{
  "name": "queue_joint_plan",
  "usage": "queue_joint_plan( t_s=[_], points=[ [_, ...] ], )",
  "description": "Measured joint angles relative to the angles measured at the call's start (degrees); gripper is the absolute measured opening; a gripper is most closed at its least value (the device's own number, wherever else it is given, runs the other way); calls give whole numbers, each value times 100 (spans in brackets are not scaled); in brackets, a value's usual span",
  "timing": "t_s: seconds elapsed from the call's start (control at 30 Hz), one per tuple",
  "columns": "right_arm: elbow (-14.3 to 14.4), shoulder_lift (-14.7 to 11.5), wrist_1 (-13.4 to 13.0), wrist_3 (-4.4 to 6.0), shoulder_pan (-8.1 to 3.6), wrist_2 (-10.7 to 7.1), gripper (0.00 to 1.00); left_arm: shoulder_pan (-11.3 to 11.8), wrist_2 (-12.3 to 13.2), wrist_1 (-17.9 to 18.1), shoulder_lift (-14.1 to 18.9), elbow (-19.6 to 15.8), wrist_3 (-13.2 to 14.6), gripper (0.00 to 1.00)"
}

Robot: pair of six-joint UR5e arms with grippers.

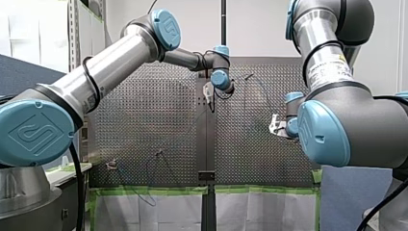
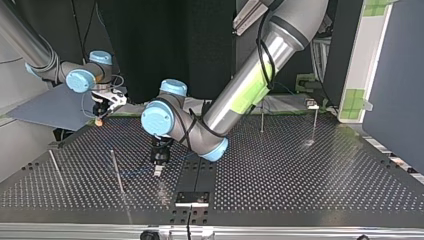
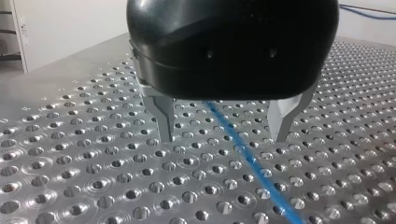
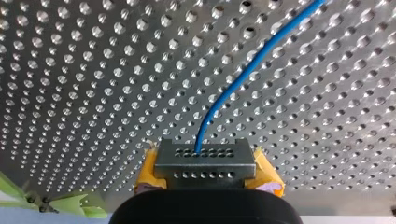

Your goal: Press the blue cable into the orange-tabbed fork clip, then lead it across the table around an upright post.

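Note:
The blue cable (image 3: pixel 252 161) lies on the perforated table (image 3: pixel 84 163), running under and between the metal fingers (image 3: pixel 164 119) of my left gripper (image 3: pixel 225 137). That gripper hangs open just above the plate and touches nothing. In the top view my left gripper (image 2: pixel 158 167) hovers near the middle, beside an upright post (image 2: pixel 116 170). My right gripper (image 4: pixel 205 179), with yellow pads (image 4: pixel 150 170), is shut on the blue cable (image 4: pixel 233 79), which leads away from it over the table. In the top view my right gripper (image 2: pixel 102 111) sits at the back left. A small tabbed clip (image 1: pixel 111 165) stands at the front view's lower left.
More thin posts stand at the top view's left (image 2: pixel 56 167) and back right (image 2: pixel 262 117), with the clip (image 2: pixel 312 105) beyond them. A dark bracket (image 2: pixel 192 198) sits at the near edge. Green tape (image 1: pixel 154 191) lines the table edge in the front view.

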Motion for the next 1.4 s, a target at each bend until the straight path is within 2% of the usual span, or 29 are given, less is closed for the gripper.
queue_joint_plan(
  t_s=[0.2,0.4,1.03,1.4],
  points=[
    [0,206,-64,-22,-35,39,0,14,-14,-5,0,-2,0,100],
    [0,533,-221,-39,-68,42,0,10,-55,-9,0,-4,6,100],
    [-7,1536,-1182,3,-530,-98,0,-35,-246,-50,0,-7,49,100],
    [-58,2156,-1779,16,-623,-180,0,-44,-253,-54,0,-9,57,100]
  ],
)
